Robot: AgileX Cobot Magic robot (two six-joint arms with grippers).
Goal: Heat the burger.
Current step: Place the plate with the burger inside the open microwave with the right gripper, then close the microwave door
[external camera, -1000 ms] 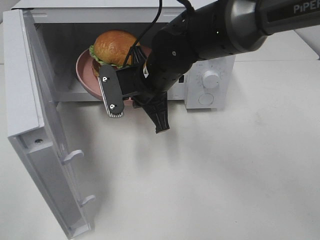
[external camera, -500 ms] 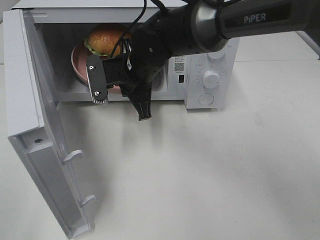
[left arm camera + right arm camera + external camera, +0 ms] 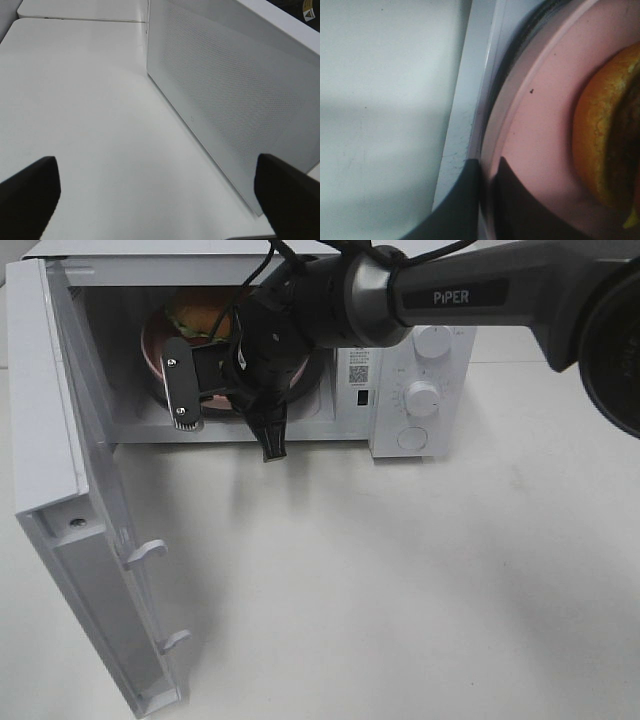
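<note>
Your right jaws pinch the rim of the pink plate point(image 3: 540, 100); your left jaws gape wide above the table point(image 3: 75, 100). The burger point(image 3: 195, 310), a golden-brown bun over green lettuce, sits bun-up on that plate inside the open microwave point(image 3: 420, 390). It is round, with no long axis. The right arm point(image 3: 468, 297) reads "PiPER".

One burger point(image 3: 190, 312), one pink plate point(image 3: 151, 358), one microwave point(image 3: 445, 430), two knobs point(image 3: 422, 398).

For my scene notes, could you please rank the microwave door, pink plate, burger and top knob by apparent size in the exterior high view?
Largest to smallest: microwave door; pink plate, partly hidden by the arm; burger, also partly hidden; top knob.
</note>
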